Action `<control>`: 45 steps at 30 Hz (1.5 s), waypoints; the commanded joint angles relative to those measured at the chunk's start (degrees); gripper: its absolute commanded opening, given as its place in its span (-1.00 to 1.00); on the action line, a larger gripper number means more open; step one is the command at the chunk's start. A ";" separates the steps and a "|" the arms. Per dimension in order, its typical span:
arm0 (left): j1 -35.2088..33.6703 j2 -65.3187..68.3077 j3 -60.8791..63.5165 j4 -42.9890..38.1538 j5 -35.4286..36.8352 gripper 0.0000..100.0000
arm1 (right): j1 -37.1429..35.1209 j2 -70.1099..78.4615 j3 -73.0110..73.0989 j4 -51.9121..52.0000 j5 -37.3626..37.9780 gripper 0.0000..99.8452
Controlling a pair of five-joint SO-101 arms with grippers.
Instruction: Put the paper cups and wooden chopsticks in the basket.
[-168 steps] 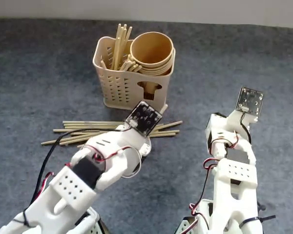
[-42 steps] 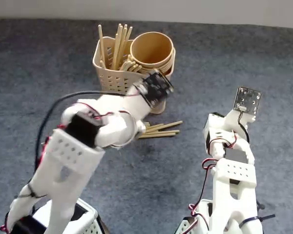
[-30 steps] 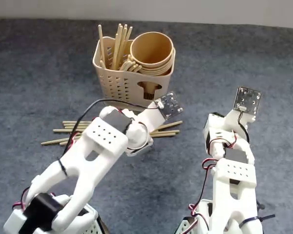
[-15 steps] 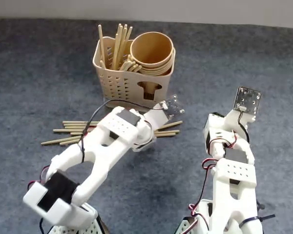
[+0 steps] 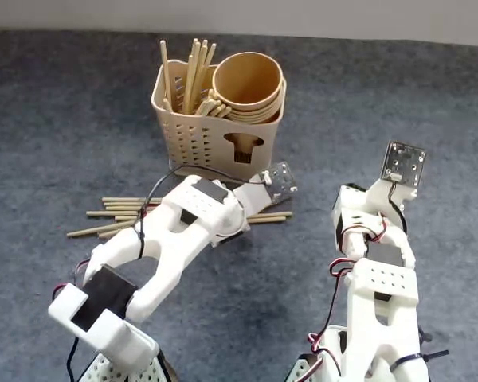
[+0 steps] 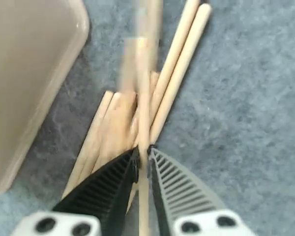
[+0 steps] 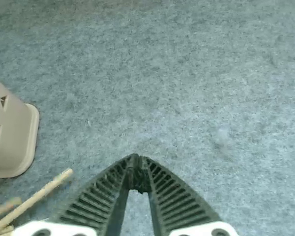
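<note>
A cream basket (image 5: pixel 193 135) stands at the back and holds stacked paper cups (image 5: pixel 247 79) and several wooden chopsticks (image 5: pixel 190 72). More chopsticks (image 5: pixel 115 216) lie on the carpet in front of it. My left arm (image 5: pixel 199 219) is bent over the right end of that pile. In the left wrist view my left gripper (image 6: pixel 143 153) is shut on one chopstick (image 6: pixel 144 115) that runs between its jaws, above the others (image 6: pixel 108 132), beside the basket wall (image 6: pixel 24 73). My right gripper (image 7: pixel 136 162) is shut on nothing, low over bare carpet.
The right arm (image 5: pixel 374 239) stands to the right of the basket, apart from the pile. Its wrist view has a basket corner (image 7: pixel 10 142) and several chopstick ends (image 7: pixel 37 195). Grey carpet (image 5: pixel 72 119) surrounds the basket, with a pale wall strip behind.
The left arm came down from the basket to the right end of the pile on the carpet, and its elbow swung back. The right arm has not moved.
</note>
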 commanded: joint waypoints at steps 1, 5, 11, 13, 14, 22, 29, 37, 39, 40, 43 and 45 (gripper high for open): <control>1.10 -0.84 -0.13 3.16 -0.18 -0.99 | -0.22 -0.84 -0.40 -1.27 0.79 -0.98; 1.10 -0.84 -0.31 5.54 -0.09 -0.99 | -0.22 -0.84 -0.40 -1.27 0.79 -0.98; 1.10 -3.82 0.48 6.59 -0.09 -0.99 | -0.22 -0.84 -0.40 -1.27 0.79 -0.98; 1.10 -7.16 1.80 7.65 -0.09 -0.99 | -0.22 -0.84 -0.40 -1.27 0.79 -0.98; 1.10 -8.92 2.59 8.09 0.00 -0.99 | -0.22 -0.84 -0.40 -1.27 0.79 -0.98; 0.92 -19.47 5.67 14.86 2.29 -0.99 | -0.22 -0.84 -0.40 -1.27 0.79 -0.98; 0.75 -21.32 11.47 15.91 2.20 -0.99 | -0.22 -0.84 -0.40 -1.27 0.79 -0.98; 0.48 -21.85 14.99 16.26 2.29 -0.99 | -0.40 -0.84 -0.40 -1.27 0.79 -0.98; 0.48 -24.04 15.16 16.26 2.29 -0.99 | -0.40 -0.84 -0.40 -1.27 0.79 -0.98; 0.48 -25.63 15.16 16.26 2.37 -0.99 | -0.40 -0.84 -0.40 -1.27 0.79 -0.98; 0.48 -31.96 15.25 16.97 2.55 -0.99 | -0.40 -0.84 -0.40 -1.27 0.79 -0.98; 0.48 -36.44 14.99 18.37 4.66 -0.99 | -0.40 -0.84 -0.40 -1.27 0.79 -0.98</control>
